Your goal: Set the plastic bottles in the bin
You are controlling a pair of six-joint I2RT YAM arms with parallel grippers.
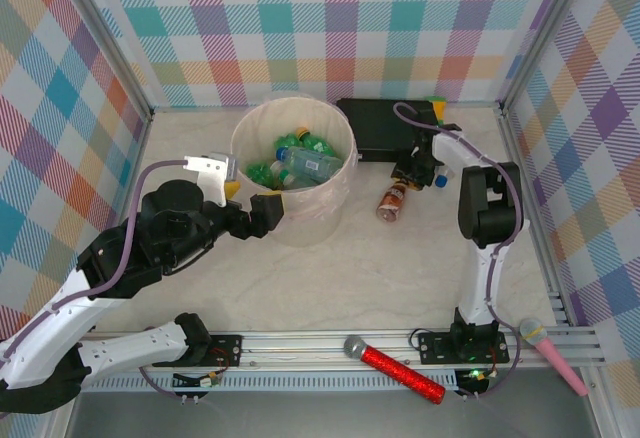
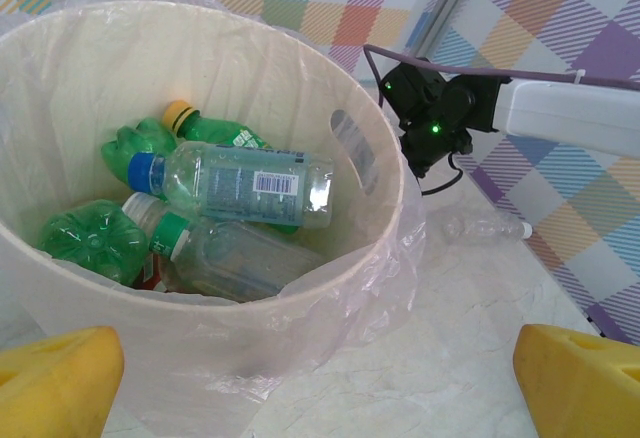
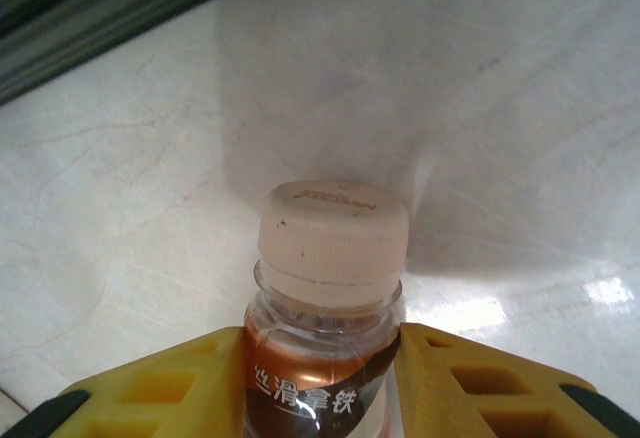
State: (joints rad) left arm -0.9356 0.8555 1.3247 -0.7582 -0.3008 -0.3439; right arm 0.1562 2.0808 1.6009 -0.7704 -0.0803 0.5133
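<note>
R side: we've got the right tool (image 3: 320,363) clamped on the brown bottle (image 3: 328,293), w/ yellow pads (image 3: 190,378) touching both sides of its shoulder, just under the cream cap.
Brown bottle: it's on the bench (image 1: 330,278), right of the bin (image 1: 345,173) and apart from it, near the black box (image 1: 375,128).
L side: the left tool (image 2: 318,390) is spread wide w/ nothing between its yellow tips. It hangs just outside the bin's wall, on the left arm's side.
Bin: it's upright, w/ thin plastic film draped over the rim.
Inside: we see a blue-cap bottle (image 2: 240,183) lying across the pile, w/ green bottles (image 2: 88,243) around and under it, one w/ a yellow cap.
Loose: a clear bottle (image 2: 480,228) lies on the bench past the bin, by the right arm.
Front rail: red mic (image 1: 398,369) and pink mic (image 1: 552,356) are both well apart from the bin.
</note>
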